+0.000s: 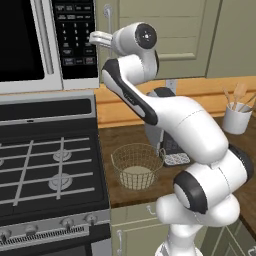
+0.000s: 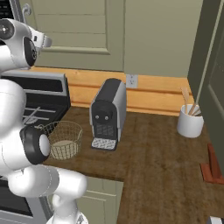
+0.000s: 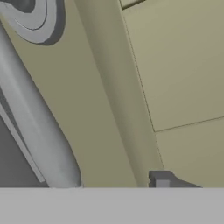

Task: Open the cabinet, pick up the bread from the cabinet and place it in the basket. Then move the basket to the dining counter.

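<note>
The cabinet (image 1: 172, 30) (image 2: 74, 26) is a grey-green wall unit above the counter, and its door is closed. Its vertical silver bar handle (image 1: 107, 14) (image 2: 27, 9) (image 3: 35, 122) is at the door's left edge. My gripper (image 1: 94, 36) is raised at the lower end of that handle. In the hand view one dark fingertip (image 3: 161, 179) stands clear to the right of the bar, with door panel (image 3: 183, 65) showing between them. The basket (image 1: 136, 165) (image 2: 63, 139), round tan wire mesh, stands empty on the brown worktop. The bread is hidden. The dining counter is out of view.
A dark coffee machine (image 2: 107, 113) (image 1: 169, 147) stands just right of the basket. A white holder with wooden utensils (image 2: 190, 120) (image 1: 236, 119) is at the back right. The stove (image 1: 45, 160) and microwave (image 1: 45, 40) are on the left. A tall grey-green panel (image 2: 214, 65) rises at the right.
</note>
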